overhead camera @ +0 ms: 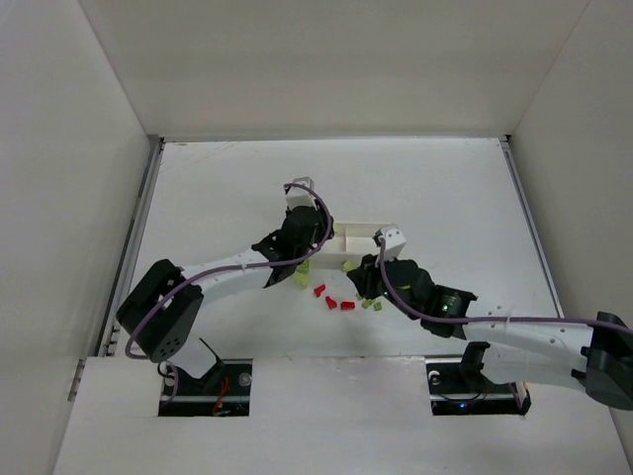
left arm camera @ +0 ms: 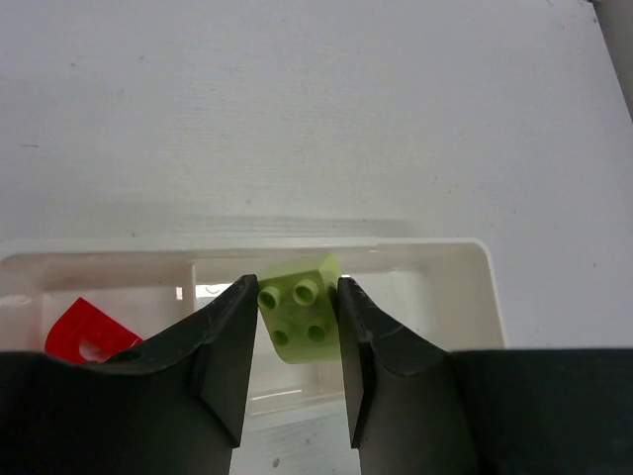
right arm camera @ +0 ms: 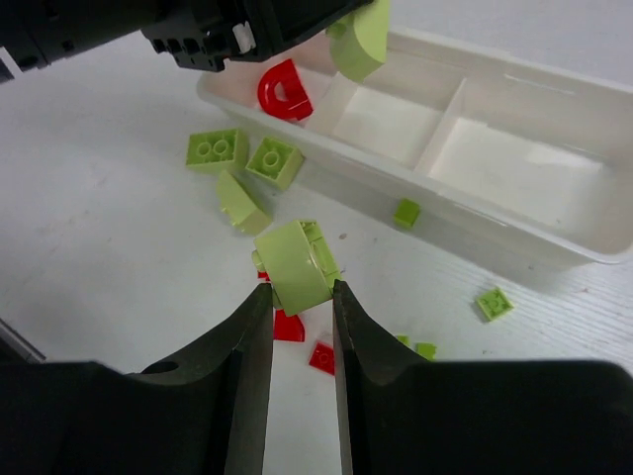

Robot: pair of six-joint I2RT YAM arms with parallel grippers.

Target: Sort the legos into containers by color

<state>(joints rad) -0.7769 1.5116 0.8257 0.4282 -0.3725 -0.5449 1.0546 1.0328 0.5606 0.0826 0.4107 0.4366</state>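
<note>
A matte white surface (overhead camera: 198, 198) fills the middle of the top view, boxed in by plain white panels that rise from its edges: a back wall (overhead camera: 336, 59), a left wall (overhead camera: 59, 178) and a right wall (overhead camera: 593, 109). A thin grey left rail (overhead camera: 135, 237) runs along one side edge and a right rail (overhead camera: 525, 218) along the other. At the near edge lies a white board (overhead camera: 336, 416) with two dark rectangular openings, a left cutout (overhead camera: 203, 388) and a right cutout (overhead camera: 475, 394) — and close up, in the wrist views, the surface shows a faint fine grain.
</note>
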